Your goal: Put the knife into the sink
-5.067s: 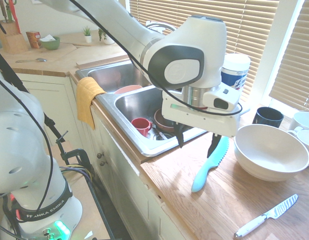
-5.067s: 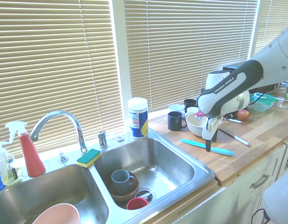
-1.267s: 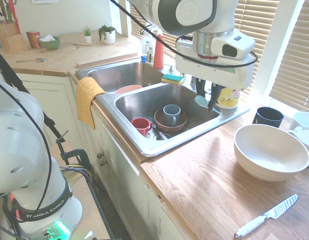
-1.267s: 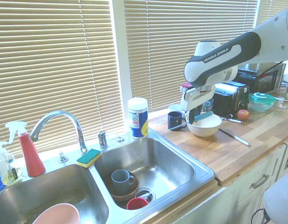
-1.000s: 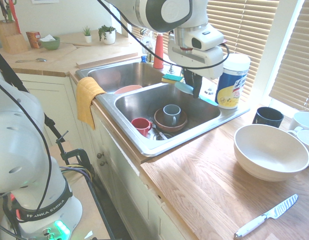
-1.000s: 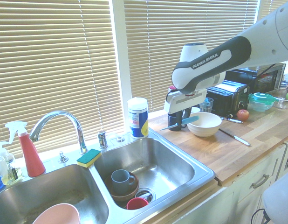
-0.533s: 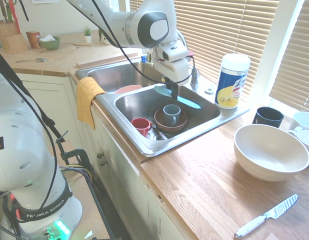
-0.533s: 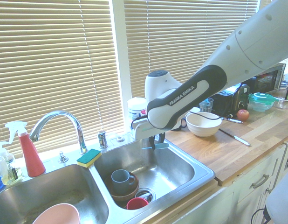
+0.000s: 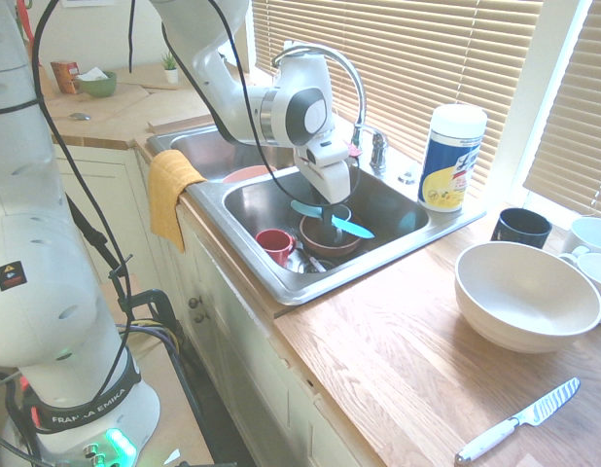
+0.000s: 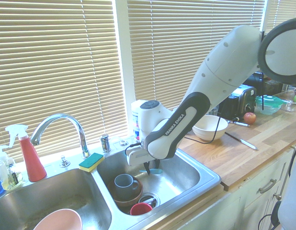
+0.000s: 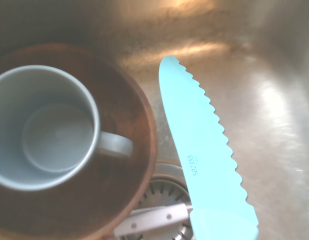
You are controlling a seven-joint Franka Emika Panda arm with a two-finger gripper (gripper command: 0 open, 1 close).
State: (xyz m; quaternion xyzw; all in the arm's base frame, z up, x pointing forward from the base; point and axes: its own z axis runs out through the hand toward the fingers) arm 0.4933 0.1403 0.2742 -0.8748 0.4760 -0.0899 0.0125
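Observation:
The teal knife [image 9: 352, 228] hangs roughly level inside the larger basin of the sink [image 9: 284, 285], beside a grey mug [image 9: 329, 215] that stands in a brown bowl [image 9: 316, 243]. My gripper [image 9: 329, 210] is shut on the knife's handle end and reaches down into the basin. From the other side the knife [image 10: 155, 171] shows as a short teal tip beside the gripper [image 10: 147, 167], low in the sink [image 10: 210, 178]. The wrist view has the serrated blade [image 11: 204, 150] over the steel floor, next to the mug [image 11: 44, 135] and the drain [image 11: 163, 194].
A red cup [image 9: 274, 243] lies beside the brown bowl. On the counter are a white bowl [image 9: 527, 292], a white-handled steel knife [image 9: 519, 420], a black mug [image 9: 520, 227] and a wipes canister [image 9: 451, 144]. The faucet [image 10: 62, 127] and sponge [image 10: 91, 162] sit behind the basins.
The gripper has carried the knife from the counter down into the basin, ending low beside the mug and bowl. Its grip has closed.

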